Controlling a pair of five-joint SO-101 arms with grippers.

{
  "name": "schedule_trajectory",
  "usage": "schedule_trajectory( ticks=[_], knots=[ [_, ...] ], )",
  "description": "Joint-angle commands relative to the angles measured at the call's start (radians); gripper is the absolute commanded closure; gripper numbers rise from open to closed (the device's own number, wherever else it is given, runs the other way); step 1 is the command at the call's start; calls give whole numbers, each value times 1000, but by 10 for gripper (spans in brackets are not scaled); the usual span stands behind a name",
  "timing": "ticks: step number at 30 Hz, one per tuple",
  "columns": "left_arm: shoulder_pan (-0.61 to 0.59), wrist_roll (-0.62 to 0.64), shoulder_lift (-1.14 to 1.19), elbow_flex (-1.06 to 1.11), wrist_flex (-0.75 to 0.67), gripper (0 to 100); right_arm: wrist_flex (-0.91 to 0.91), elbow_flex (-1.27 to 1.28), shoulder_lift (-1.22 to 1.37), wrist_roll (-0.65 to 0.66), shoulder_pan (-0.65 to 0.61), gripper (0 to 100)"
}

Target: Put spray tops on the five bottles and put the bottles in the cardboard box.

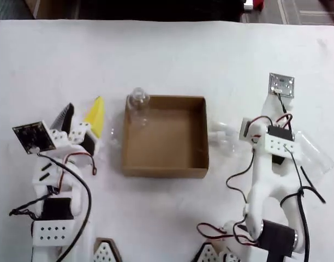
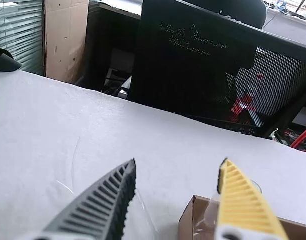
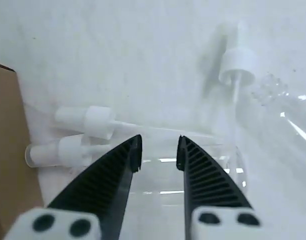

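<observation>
White table, box mid-frame. One bottle stands at its upper-left corner; whether it is topped is unclear. My left gripper is spread wide and empty, left of the box. My right gripper, fingers narrowly apart and holding nothing, hangs over loose spray tops and clear bottles. Judgement: most of the task remains.

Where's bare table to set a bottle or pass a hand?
Free: the far strip of table beyond the box; also the patch in front of the box, between the left arm and right arm. Crowded: right of the box, spray tops and clear bottles around the right gripper.
</observation>
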Motion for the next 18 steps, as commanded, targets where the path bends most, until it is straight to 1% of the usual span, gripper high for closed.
schedule_trajectory(
  ticks=[1,15,18],
  knots=[
    [13,-11,-1,-18,-28,751,-18,-6,-31,-9,2,899],
    [13,-11,-1,-18,-28,751,-18,-6,-30,-9,2,899],
    [13,-11,-1,-18,-28,751,-68,28,-31,-9,2,900]
  ],
)
